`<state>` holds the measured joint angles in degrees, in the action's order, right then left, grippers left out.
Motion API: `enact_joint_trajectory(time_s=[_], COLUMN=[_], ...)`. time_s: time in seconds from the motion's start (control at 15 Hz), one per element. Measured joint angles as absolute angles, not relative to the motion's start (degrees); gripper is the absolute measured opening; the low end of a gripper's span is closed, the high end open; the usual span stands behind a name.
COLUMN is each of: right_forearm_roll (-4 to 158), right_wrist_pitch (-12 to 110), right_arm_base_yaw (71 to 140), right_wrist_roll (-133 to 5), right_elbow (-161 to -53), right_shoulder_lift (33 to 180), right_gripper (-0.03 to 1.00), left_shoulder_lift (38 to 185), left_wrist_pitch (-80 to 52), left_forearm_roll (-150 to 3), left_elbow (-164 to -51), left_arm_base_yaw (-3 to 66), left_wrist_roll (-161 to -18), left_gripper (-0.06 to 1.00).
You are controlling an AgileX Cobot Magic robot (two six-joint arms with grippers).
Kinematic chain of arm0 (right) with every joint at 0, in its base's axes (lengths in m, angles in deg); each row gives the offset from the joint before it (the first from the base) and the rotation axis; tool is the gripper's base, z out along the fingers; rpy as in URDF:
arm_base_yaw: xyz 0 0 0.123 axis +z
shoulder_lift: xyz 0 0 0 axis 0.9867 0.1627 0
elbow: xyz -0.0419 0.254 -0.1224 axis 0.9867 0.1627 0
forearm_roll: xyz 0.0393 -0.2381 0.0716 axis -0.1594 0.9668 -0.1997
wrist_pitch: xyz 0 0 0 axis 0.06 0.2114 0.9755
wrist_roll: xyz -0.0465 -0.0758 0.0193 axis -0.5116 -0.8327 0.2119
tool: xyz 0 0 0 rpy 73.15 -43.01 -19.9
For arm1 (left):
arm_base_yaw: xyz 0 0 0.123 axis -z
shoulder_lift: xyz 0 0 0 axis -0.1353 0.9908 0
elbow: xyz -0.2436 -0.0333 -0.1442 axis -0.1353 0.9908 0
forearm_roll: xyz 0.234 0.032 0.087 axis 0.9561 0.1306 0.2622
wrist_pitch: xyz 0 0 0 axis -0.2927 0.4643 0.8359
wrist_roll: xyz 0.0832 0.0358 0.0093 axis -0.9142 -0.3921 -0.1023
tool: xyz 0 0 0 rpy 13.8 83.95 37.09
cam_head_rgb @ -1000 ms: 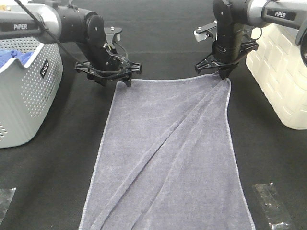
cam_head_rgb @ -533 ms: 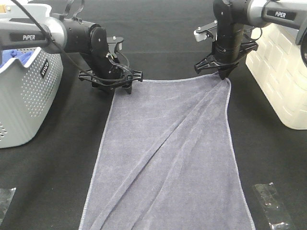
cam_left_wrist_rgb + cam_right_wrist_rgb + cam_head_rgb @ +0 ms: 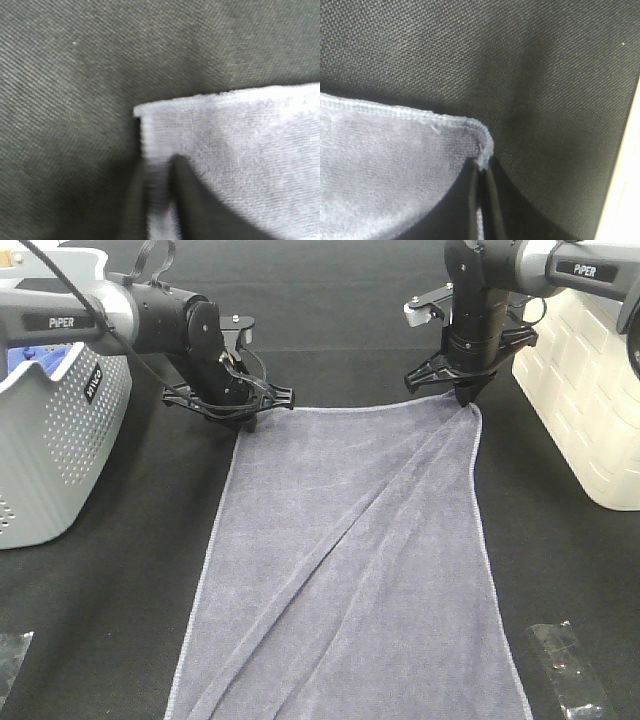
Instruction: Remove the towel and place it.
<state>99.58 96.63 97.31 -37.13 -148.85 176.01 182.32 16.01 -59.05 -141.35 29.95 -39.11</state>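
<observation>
The towel's [image 3: 350, 570] near end is cut off by the frame edge. It is spread on the black-clothed desk [image 3: 120, 600], beside the grey basket [image 3: 50, 440]. It is slate-grey, hemmed and creased diagonally. Its far corners are pinched by the left pincer [image 3: 251, 421] and the right pincer [image 3: 468, 399], both narrowed on the hem.

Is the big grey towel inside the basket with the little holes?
No, the towel lies spread out flat on the black table, outside the grey basket.
</observation>
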Motion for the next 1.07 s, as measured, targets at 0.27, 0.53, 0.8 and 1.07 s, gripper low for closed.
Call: enact_joint_trajectory(time_s=[0.27,0.53,0.8,1.07], right_forearm_roll=[99.6,99.8,100.4,103.5], right_wrist_pitch=[96.6,92.5,84.9,76.6], right_arm_base_yaw=[97.3,97.3,97.3,97.3], right_wrist_roll=[-37.1,-37.1,-37.1,-37.1], right_elbow=[-148.9,-149.0,-152.9,-153.4], right_shoulder_lift=[176.0,176.0,176.0,176.4], right_gripper=[0.0,0.0,0.0,0.0], left_shoulder_lift=[183.5,183.5,183.5,183.6], left_wrist_pitch=[18.5,22.5,21.8,11.8], left_forearm_roll=[-59.7,-50.3,-45.9,-45.2], left_elbow=[-146.7,-154.8,-155.8,-155.8], left_arm_base_yaw=[30.0,30.0,27.0,26.0], left_wrist_roll=[-41.9,-41.8,-40.0,-39.9], left_gripper=[0.0,0.0,0.0,0.0])
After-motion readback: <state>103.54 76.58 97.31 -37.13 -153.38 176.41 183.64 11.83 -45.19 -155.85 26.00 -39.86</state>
